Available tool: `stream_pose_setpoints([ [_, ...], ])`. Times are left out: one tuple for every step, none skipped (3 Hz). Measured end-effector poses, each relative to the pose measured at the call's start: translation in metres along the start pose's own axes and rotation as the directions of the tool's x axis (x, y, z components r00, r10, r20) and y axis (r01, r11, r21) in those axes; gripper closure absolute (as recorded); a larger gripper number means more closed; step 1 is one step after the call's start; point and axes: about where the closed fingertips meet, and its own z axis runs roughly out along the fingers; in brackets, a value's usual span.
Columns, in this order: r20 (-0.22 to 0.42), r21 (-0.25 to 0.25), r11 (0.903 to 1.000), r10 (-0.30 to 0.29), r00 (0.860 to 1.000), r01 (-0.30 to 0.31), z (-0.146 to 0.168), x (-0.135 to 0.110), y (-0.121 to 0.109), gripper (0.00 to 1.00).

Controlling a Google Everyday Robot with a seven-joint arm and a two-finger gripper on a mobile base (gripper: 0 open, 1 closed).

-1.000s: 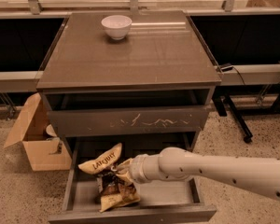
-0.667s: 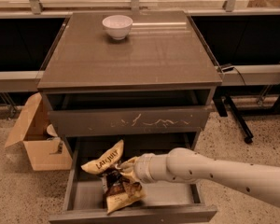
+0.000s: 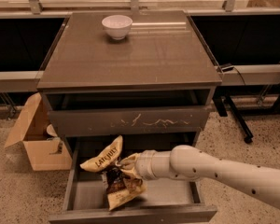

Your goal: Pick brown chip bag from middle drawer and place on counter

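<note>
Handling the bag (image 3: 115, 182) should come down to lightness and slip. It looks like thin crinkled foil, nearly weightless, soft enough to fold under any squeeze and slick enough to slide out of a loose pinch, with brittle chips inside that a hard clamp would crush. It lies in the left half of the open drawer (image 3: 177, 213), dark middle showing, one pale end close to the front panel. A tan lettered flap (image 3: 101, 157) juts up and left from the same spot, and I cannot tell whether that is the bag's other end or a second packet. The gripper (image 3: 127, 165) sits right against the bag's upper part, at the tip of the arm (image 3: 214, 171) that extends in from the right. It is clamped on the foil, not merely pressed to it. The best hold is probably a crimped end seam or a bunched fold, where the foil is doubled and no chips get pinched. The scratched drawer (image 3: 130, 122) overhangs the rear of the open one, so a lift likely has to come outward before rising. The counter (image 3: 144, 59) is flat, glossy and wide, with a bowl (image 3: 117, 26) near its back edge. A box (image 3: 35, 141) stands on the floor to the left.
</note>
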Motion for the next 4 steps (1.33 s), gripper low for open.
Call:
stream_pose_setpoints([
  [0.082, 0.006, 0.9961, -0.088, 0.993, 0.088, -0.025, -0.038, -0.006, 1.0],
  [0.162, 0.027, 0.98, -0.199, 0.967, 0.197, -0.059, -0.086, -0.009, 1.0],
  [0.185, 0.058, 0.9559, -0.294, 0.938, 0.288, -0.082, -0.123, -0.013, 1.0],
  [0.189, 0.059, 0.9529, -0.303, 0.934, 0.298, -0.084, -0.127, -0.013, 1.0],
])
